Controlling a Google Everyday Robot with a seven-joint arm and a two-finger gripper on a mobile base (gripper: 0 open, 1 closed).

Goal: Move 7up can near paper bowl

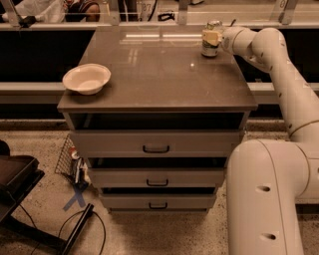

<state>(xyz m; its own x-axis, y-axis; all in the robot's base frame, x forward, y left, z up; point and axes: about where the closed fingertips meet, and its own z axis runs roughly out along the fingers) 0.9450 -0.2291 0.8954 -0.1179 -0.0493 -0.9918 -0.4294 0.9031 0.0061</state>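
Note:
The 7up can stands upright at the far right corner of the grey cabinet top, its silver top showing. My gripper reaches in from the right and is shut around the can's upper body, with a pale finger across its front. The paper bowl sits near the front left corner of the top, far from the can.
The cabinet has three drawers below the top. A railing and clutter run behind the far edge. My white arm runs along the right side. A wire basket and cables lie on the floor at left.

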